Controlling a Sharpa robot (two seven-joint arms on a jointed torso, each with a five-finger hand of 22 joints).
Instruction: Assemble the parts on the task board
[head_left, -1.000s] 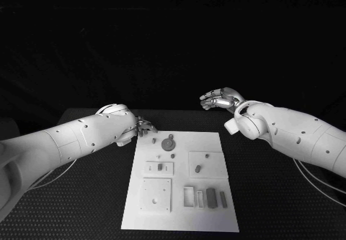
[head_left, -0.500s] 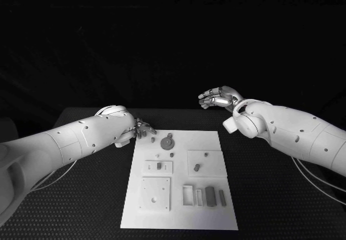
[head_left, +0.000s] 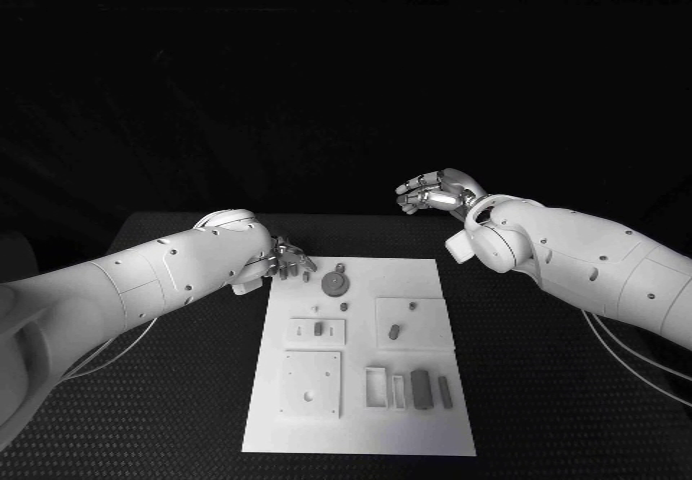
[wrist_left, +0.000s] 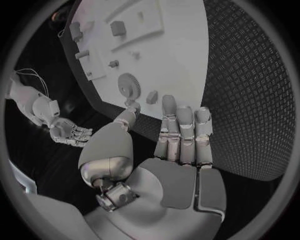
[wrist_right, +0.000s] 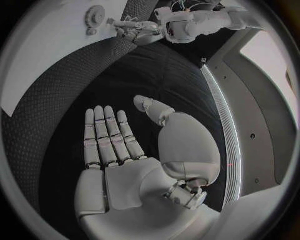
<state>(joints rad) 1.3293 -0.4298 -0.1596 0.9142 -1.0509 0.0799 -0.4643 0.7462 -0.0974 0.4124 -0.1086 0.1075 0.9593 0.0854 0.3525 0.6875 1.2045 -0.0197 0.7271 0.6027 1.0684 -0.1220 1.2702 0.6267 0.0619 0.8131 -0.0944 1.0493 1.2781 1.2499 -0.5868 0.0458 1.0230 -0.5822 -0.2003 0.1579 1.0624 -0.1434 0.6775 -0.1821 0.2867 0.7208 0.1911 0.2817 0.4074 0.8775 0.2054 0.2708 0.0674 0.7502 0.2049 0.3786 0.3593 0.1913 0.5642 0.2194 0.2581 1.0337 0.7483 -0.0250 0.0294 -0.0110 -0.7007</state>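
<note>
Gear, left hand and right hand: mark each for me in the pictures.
gear (head_left: 336, 283): head view, on the round toothed face, at the board's far end.
left hand (head_left: 287, 258): head view, on the middle of the hand, at the board's far left corner.
right hand (wrist_right: 128, 165): right wrist view, on the open palm.

Table (head_left: 173, 400) is black with a fine diamond-grid texture all over. Task board (head_left: 361, 440) is plain white, and the small parts on it, like the gear (head_left: 336, 283), look grey. Both arms are white, with silver left hand (head_left: 284, 260) and right hand (head_left: 437, 192).
</note>
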